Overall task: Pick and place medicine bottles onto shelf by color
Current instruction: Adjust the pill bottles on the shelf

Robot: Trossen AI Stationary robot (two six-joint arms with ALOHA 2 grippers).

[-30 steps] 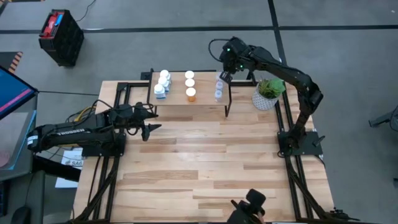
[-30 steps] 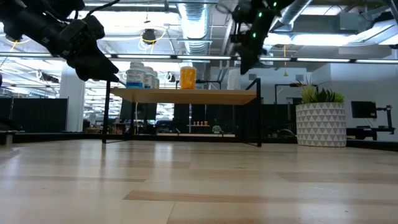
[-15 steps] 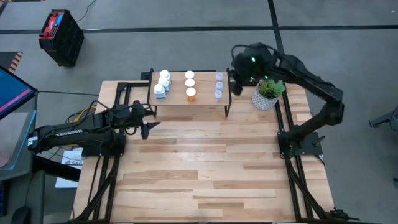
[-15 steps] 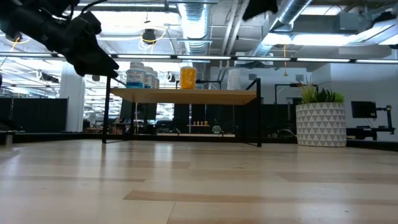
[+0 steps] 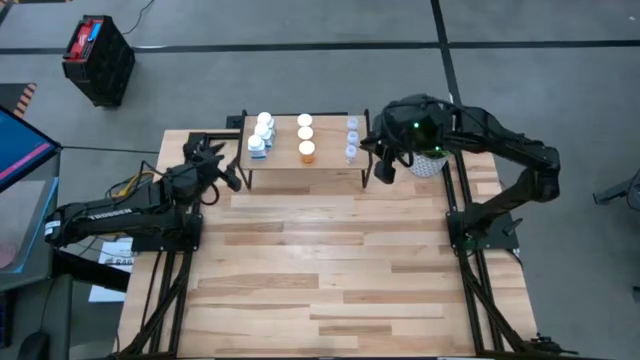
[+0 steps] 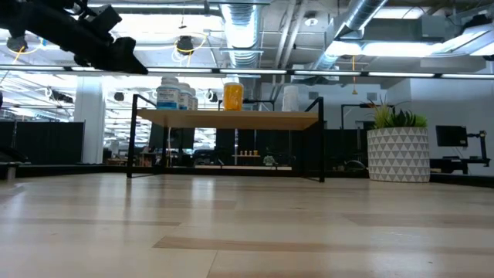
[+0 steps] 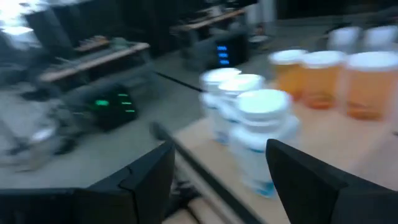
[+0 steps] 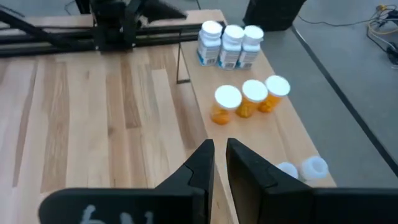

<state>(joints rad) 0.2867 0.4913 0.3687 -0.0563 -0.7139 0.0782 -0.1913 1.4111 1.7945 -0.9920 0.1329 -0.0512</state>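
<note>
From the high view, the shelf (image 5: 305,160) sits at the far edge of the table (image 5: 330,270) with all the medicine bottles on top in three rows: white blue-label bottles (image 5: 261,134) at the left end, orange bottles (image 5: 305,136) in the middle, small clear bottles (image 5: 352,138) at the right end. The left gripper (image 5: 222,166) hangs just off the shelf's left end and the right gripper (image 5: 384,168) just off its right end, next to the white plant pot (image 5: 428,158) (neither one is carrying anything as far as I can see). Low view: the shelf (image 6: 228,119) stands on its black legs with the blue-label bottles (image 6: 173,93) and an orange bottle (image 6: 232,96) on top, the clear ones being hard to pick out against the room. The left gripper (image 6: 123,60) is up high, left of the shelf, and the plant pot (image 6: 398,153) stands to the right. Left wrist view is pretty smeared, but the two dark fingers (image 7: 152,180) are spread wide with nothing between them, looking at the blue-label bottles (image 7: 258,134) and the orange bottles (image 7: 329,81) behind. Right wrist view: the fingers (image 8: 202,165) are almost closed, just a thin gap, empty, above the shelf (image 8: 292,146), with the orange bottles (image 8: 252,98), blue-label bottles (image 8: 230,43) and two clear bottles (image 8: 301,168) in view.
</note>
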